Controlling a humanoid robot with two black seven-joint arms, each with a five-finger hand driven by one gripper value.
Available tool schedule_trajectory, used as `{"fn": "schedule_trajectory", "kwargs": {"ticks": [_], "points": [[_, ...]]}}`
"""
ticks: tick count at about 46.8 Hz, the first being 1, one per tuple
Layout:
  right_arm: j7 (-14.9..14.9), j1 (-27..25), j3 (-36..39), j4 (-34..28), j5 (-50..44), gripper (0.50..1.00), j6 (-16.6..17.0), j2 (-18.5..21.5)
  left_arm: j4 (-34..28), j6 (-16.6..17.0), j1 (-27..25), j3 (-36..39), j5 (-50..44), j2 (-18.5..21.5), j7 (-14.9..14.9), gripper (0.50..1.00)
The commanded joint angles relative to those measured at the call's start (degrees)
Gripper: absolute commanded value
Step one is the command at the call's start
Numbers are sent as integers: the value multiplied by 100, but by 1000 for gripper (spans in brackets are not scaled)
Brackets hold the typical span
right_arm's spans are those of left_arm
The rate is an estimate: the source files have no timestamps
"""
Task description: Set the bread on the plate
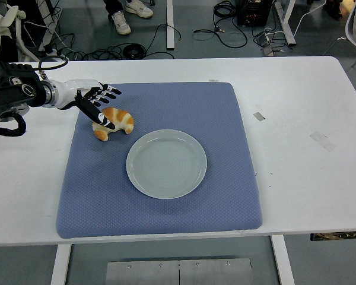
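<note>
A golden croissant (118, 121) lies on the blue mat (166, 202), up and to the left of the pale round plate (166, 164), which holds nothing. My left hand (99, 105) reaches in from the left edge and sits over the croissant's left end. Its fingers are spread, with the thumb laid across the bread and the other fingertips behind it. They do not close around it. The right arm is out of view.
The mat covers the middle of the white table (302, 119). Two bits of tape (321, 140) stick to the table right of the mat. Cables and a person's shoes (120, 21) are on the floor beyond the far edge.
</note>
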Motion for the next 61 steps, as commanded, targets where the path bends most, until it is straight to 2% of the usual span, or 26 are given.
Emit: {"fn": "schedule_trajectory", "kwargs": {"ticks": [1,14,21,23,26,29,31,40,44,47,55,61], "points": [[0,1,-1,0,0,1000,1,0,3,115,43,15,10,-15,-6,978],[0,1,-1,0,0,1000,1,0,12,283,114,23,291,-68,2,977],[0,1,-1,0,0,1000,1,0,12,344,140,32,405,-68,11,955],[0,1,-1,0,0,1000,1,0,12,379,149,32,406,-77,2,900],[0,1,-1,0,0,1000,1,0,12,441,175,32,406,-77,11,854],[0,1,-1,0,0,1000,1,0,12,450,202,58,406,-77,11,769],[0,1,0,0,0,1000,1,0,12,450,193,85,406,-77,11,746],[0,1,-1,0,0,1000,1,0,12,450,176,76,406,-77,11,739],[0,1,-1,0,0,1000,1,0,12,450,167,76,406,-77,11,704],[0,1,-1,0,0,1000,1,0,12,450,158,85,406,-77,11,637],[0,1,-1,0,0,1000,1,0,12,450,149,76,406,-77,20,599],[0,1,-1,0,0,1000,1,0,-14,441,-9,32,406,-59,46,598]]}}
